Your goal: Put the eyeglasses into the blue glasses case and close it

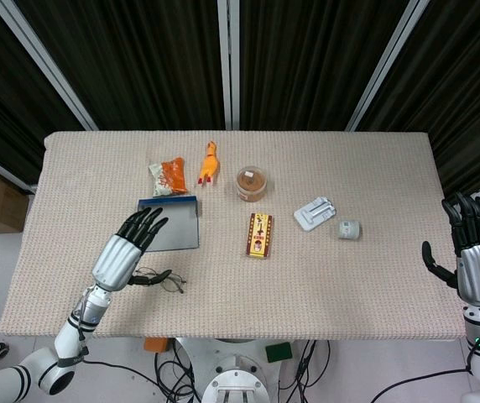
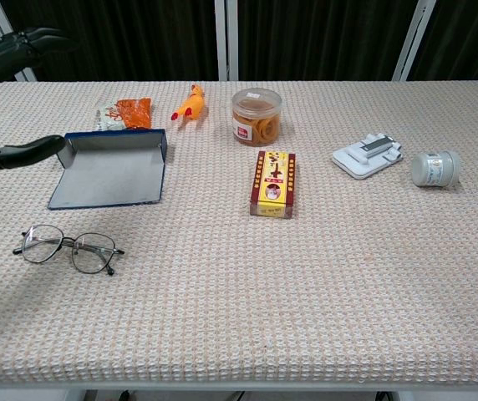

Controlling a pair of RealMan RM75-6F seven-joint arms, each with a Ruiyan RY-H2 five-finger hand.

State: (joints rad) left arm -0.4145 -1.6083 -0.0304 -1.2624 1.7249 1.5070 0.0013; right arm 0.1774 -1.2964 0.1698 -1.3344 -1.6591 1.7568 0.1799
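- While the thin wire-framed eyeglasses (image 2: 68, 247) lie flat on the beige woven tablecloth (image 1: 374, 277) near the front left, nobody is holding them.
- Left hand (image 1: 127, 250) hangs over the table with fingers spread and nothing in them; in the head view its thumb points toward the eyeglasses, and whether it touches them I cannot tell.
- Just beyond the eyeglasses sits the blue glasses case (image 2: 111, 167), lid flipped open, grey lining showing, apart from the frames.
- From the chest view, only the left hand's dark fingertips and thumb poke in at the left edge, the thumb right beside the case's left corner.
- Over on the far side, the right hand (image 1: 475, 252) is held off the table's right edge, fingers pointing forward and slightly up and apart, holding nothing.
- Behind the case: an orange-and-white snack packet (image 2: 124, 113), and just right of it a yellow rubber chicken toy (image 2: 190, 102).
- Centre back, a round clear plastic tub with brown contents (image 2: 256, 116); in front of it a red-and-yellow rectangular box (image 2: 273, 183).
- Off to the right, a flat white plastic device (image 2: 368, 156), with a small white cylindrical jar (image 2: 435, 168) lying on its side next to it.
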